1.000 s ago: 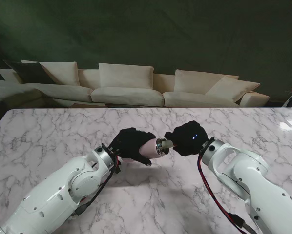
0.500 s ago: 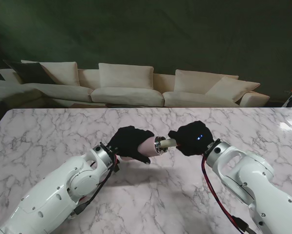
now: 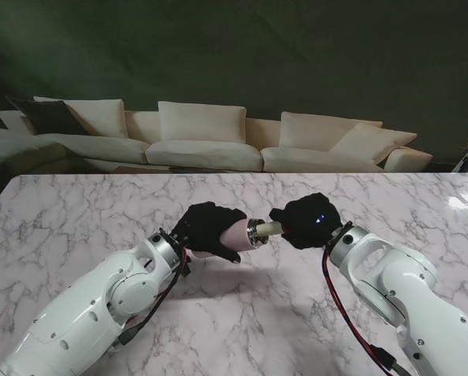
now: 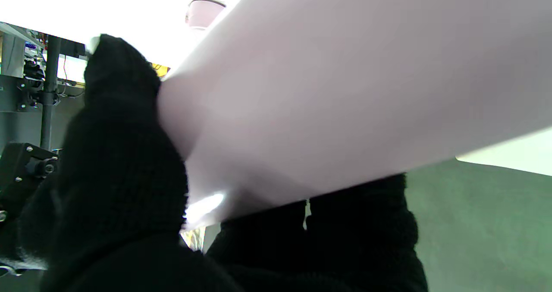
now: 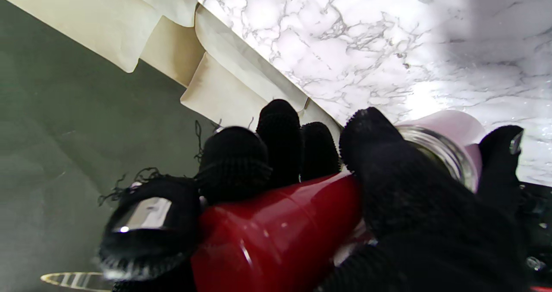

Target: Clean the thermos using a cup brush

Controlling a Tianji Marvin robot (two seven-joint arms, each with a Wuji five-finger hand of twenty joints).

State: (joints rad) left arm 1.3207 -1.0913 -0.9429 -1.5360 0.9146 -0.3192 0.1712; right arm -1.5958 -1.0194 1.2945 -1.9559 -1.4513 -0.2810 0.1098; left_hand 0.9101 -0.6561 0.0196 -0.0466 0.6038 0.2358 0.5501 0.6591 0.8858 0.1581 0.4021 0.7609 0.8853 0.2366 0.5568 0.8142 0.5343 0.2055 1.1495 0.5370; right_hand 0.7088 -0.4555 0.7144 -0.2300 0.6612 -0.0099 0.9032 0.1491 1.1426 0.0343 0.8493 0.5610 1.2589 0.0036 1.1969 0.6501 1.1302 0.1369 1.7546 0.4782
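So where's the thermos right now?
In the stand view the thermos is mid-table, held off the surface in the left hand, its mouth facing the right hand.

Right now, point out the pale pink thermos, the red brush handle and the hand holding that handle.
pale pink thermos (image 3: 235, 234): stand view, on its pink body beside the metal mouth.
red brush handle (image 5: 276, 236): right wrist view, on its glossy middle.
right hand (image 3: 308, 222): stand view, on the black glove's back.
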